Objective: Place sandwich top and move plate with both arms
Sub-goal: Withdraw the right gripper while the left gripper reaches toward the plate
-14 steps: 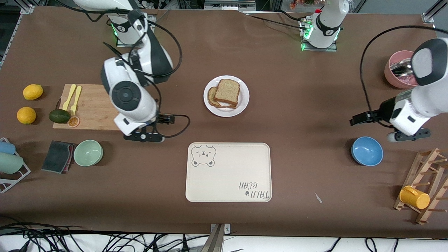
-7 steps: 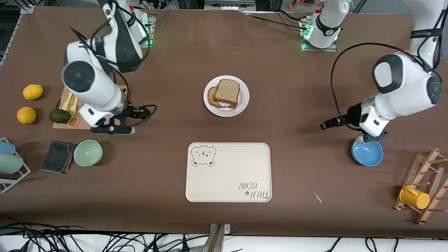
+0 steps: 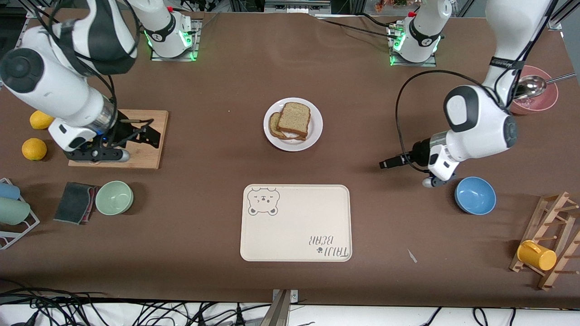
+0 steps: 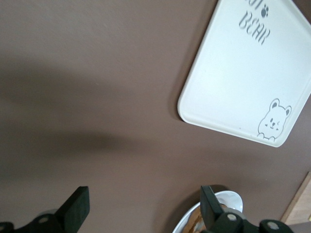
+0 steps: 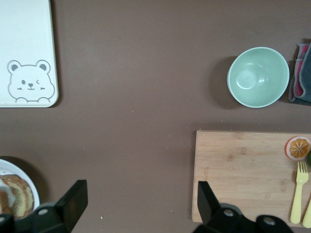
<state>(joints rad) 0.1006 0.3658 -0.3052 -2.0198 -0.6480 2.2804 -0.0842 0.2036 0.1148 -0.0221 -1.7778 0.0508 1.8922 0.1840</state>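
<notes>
The white plate [image 3: 314, 131] stands in the middle of the table, farther from the front camera than the tray. The sandwich top [image 3: 294, 118], a plain speckled slice, lies tilted on another slice [image 3: 273, 125] on the plate. My right gripper [image 3: 149, 134] is open and empty, over the cutting board's edge nearest the plate; it also shows in the right wrist view [image 5: 141, 196]. My left gripper [image 3: 386, 164] is open and empty over bare table between the plate and the blue bowl; it also shows in the left wrist view [image 4: 145, 204]. The plate's rim [image 4: 232, 199] shows there.
The cream bear-print tray [image 3: 295, 226] lies nearer the front camera than the plate. A blue bowl [image 3: 475, 195], a pink bowl with a spoon [image 3: 539, 93] and a wooden rack [image 3: 550, 244] are at the left arm's end. The cutting board [image 3: 145, 154], a green bowl [image 3: 114, 197], a cloth [image 3: 74, 202] and lemons [image 3: 34, 148] are at the right arm's end.
My right arm has swung away from the middle to over the cutting board. My left arm has moved from the blue bowl toward the plate. The plate and bread have not moved.
</notes>
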